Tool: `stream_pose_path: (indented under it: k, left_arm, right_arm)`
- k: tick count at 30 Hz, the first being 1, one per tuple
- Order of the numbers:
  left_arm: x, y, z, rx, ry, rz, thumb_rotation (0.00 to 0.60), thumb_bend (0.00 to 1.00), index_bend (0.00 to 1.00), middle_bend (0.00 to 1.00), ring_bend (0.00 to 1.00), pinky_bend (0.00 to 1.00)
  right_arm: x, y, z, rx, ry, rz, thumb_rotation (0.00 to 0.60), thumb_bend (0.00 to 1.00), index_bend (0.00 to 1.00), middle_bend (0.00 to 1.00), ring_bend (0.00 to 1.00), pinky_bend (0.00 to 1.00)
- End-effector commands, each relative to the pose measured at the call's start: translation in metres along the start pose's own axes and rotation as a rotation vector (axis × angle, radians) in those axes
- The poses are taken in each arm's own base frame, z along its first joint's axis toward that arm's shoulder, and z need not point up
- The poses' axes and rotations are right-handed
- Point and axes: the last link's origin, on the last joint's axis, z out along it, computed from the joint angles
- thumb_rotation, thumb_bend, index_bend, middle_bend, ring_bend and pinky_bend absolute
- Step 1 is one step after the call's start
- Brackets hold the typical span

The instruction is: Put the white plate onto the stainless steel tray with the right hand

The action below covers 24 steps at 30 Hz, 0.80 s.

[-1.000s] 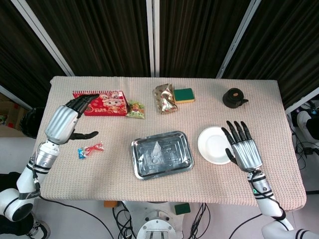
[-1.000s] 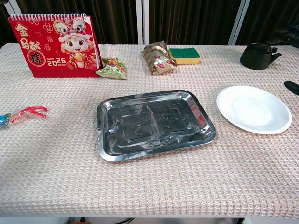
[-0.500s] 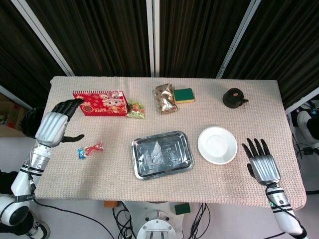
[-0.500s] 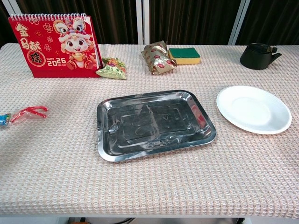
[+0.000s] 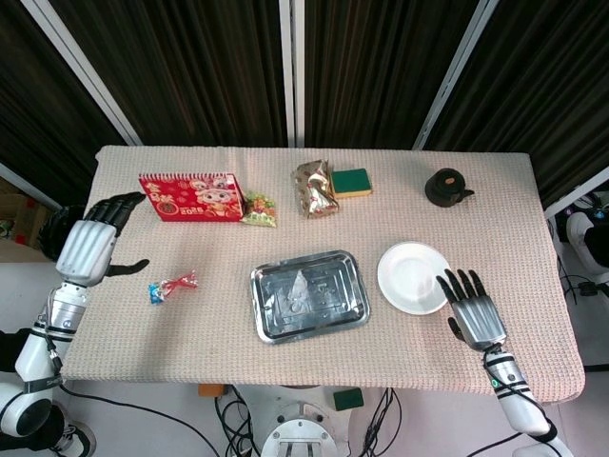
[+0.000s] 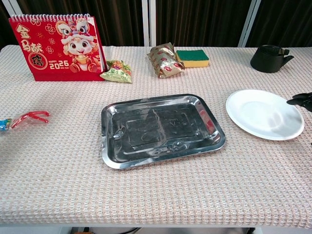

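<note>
The stainless steel tray [image 5: 309, 295] lies empty near the middle of the table's [image 5: 190, 333] front edge, with the white plate [image 5: 414, 277] flat on the cloth just to its right, toward the right edge. The right hand [image 5: 475, 311], fingers spread and holding nothing, hovers at the plate's front-right rim. The left hand [image 5: 88, 246], fingers loosely parted and empty, hangs off the left edge.

head view overhead, chest view low, near table [image 6: 58, 161]
</note>
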Motion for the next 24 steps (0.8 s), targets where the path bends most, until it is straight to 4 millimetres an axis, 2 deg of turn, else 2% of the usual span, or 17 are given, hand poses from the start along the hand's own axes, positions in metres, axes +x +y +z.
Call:
stream_pose_path:
  k: [1,5,14,24]
  left_arm:
    - [-0.001,-0.001,0.001,0.000,-0.002,-0.002,0.600,0.04,0.10,0.11,0.10,0.16]
    - [-0.002,-0.001,0.001,0.001,0.000,-0.004,0.600,0.04,0.10,0.11,0.10,0.16]
    - [-0.003,-0.004,0.002,0.002,0.004,-0.001,0.600,0.04,0.10,0.10,0.11,0.16]
    - [-0.004,-0.006,0.001,0.000,0.009,0.014,0.600,0.04,0.10,0.11,0.10,0.16]
  right_arm:
    - [0.001,-0.005,0.004,0.013,0.006,-0.002,0.600,0.28,0.06,0.00,0.00,0.00]
    - [0.001,-0.010,0.009,0.020,0.024,-0.005,0.600,0.27,0.12,0.00,0.00,0.00]
    - [-0.002,-0.020,0.018,0.046,0.038,0.002,0.600,0.28,0.17,0.00,0.00,0.00]
    - [-0.005,-0.032,0.028,0.079,0.073,-0.004,0.600,0.34,0.22,0.02,0.00,0.00]
